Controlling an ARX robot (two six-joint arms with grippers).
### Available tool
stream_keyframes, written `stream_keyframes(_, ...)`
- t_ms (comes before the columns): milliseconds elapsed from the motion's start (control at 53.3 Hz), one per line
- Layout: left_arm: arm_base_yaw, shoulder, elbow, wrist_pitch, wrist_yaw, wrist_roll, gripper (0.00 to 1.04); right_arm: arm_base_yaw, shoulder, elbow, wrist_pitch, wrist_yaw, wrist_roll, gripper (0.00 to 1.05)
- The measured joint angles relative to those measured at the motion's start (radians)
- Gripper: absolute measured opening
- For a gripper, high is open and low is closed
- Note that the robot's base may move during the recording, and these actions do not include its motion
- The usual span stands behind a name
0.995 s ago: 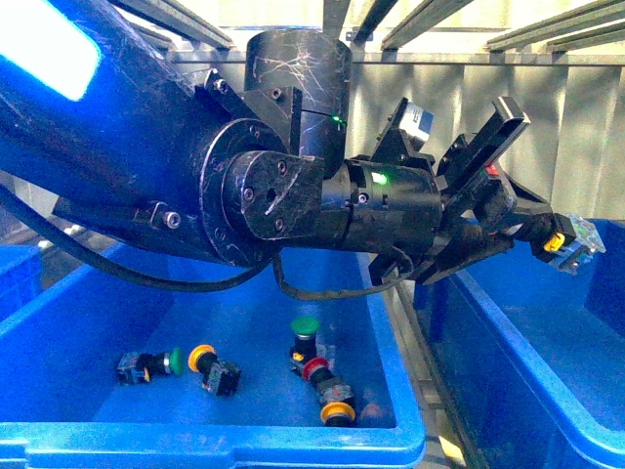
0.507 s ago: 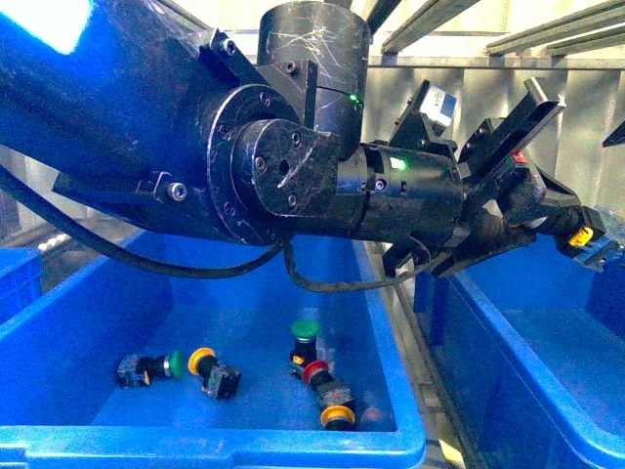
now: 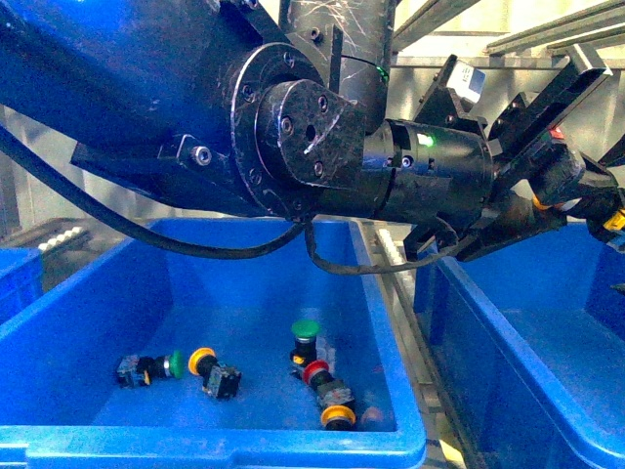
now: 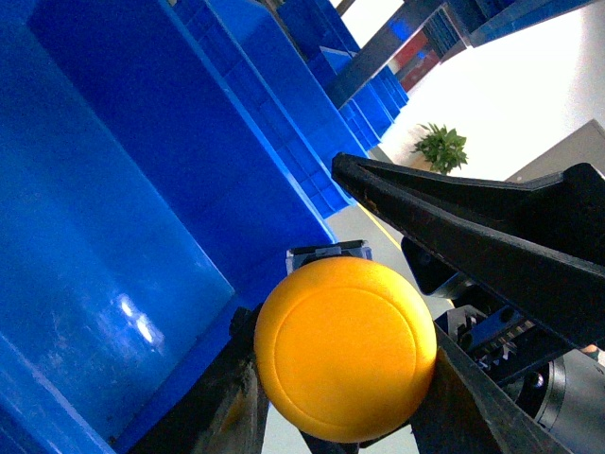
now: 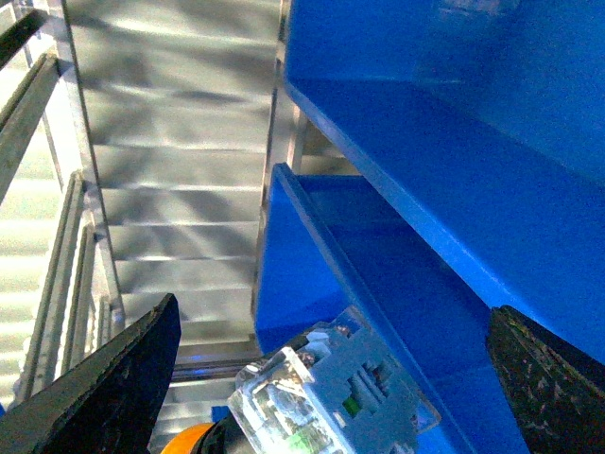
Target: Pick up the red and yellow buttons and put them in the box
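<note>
Left wrist view: button [image 4: 345, 350] between jaws

Yellow-capped button [image 4: 345, 350]; bright-blue box [image 3: 576, 293]; black arm [image 3: 146, 98] with green light [image 3: 426, 141].

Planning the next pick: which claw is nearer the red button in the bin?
Left, probably. The left claw holds a yellow button high and right of the red button; the right claw, open, seems further right, past the front view's edge.

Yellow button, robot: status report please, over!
Left gripper shut on yellow button. Right gripper open, facing the button's back end. Button held up, not yet in box. Nothing blocking seen.
</note>
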Motion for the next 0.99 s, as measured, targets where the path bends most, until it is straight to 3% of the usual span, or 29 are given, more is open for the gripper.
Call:
stream_keyframes(732,-0.006,0.047,0.039,-0.077,0.027,0.031,0.33,0.014,0.014,0.037,-0.013,0.036,0.024,0.98)
stream_keyframes(995,-0.003,0.047,0.054,-0.091,0.039,0.046,0.33,0.017,0.023,0.037,-0.013,0.048,0.018,0.63)
